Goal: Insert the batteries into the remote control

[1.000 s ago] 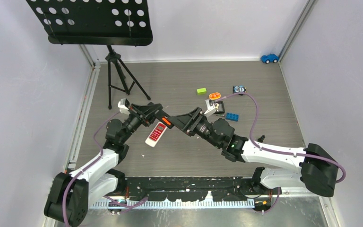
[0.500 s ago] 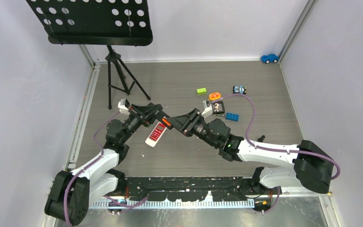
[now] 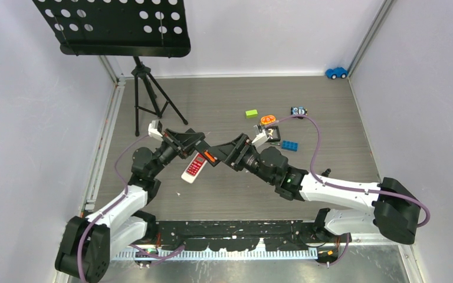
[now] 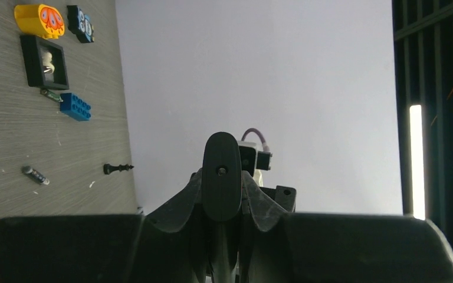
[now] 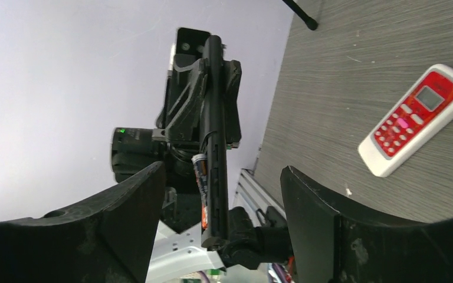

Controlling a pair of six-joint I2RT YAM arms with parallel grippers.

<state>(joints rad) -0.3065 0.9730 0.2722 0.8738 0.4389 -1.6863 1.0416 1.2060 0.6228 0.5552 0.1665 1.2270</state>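
Batteries: silvery cell [image 5: 199, 167] lodged in the side of the black remote control [image 5: 213, 106]; orange cell [image 3: 210, 157], so judged, at that remote's end just right of the red-and-white remote [image 3: 194, 167]; grey cell [image 4: 35, 175] loose on the table [image 3: 242, 94], well to the right of the red-and-white remote.
Black remote control: raised off the table, edge-on, just beyond and right of the red-and-white remote.
Left gripper [image 4: 222, 200]: pressed tight on the black remote control.
Right gripper [image 5: 223, 171]: fingers spread wide, nothing between them; close before the black remote control, contact not discernible.
Change: right jaws parted from a narrower set a moment ago; meeting point of both grippers shifted slightly nearer the red-and-white remote.
Meaning: a cell judged just released into the compartment; seating unconfirmed; grey cell yet to be fetched.
Edges: red-and-white remote directly below the work; tripod [image 3: 147, 100] to its left and beyond; green block [image 3: 251, 113], orange toy [image 3: 268, 119], black frame [image 3: 273, 133] and blue brick [image 3: 289, 145] clustered to its right and beyond.
Open room: widest free stretch on the near side of the red-and-white remote, toward the arm bases; further stretch beyond it, ahead of the back wall.
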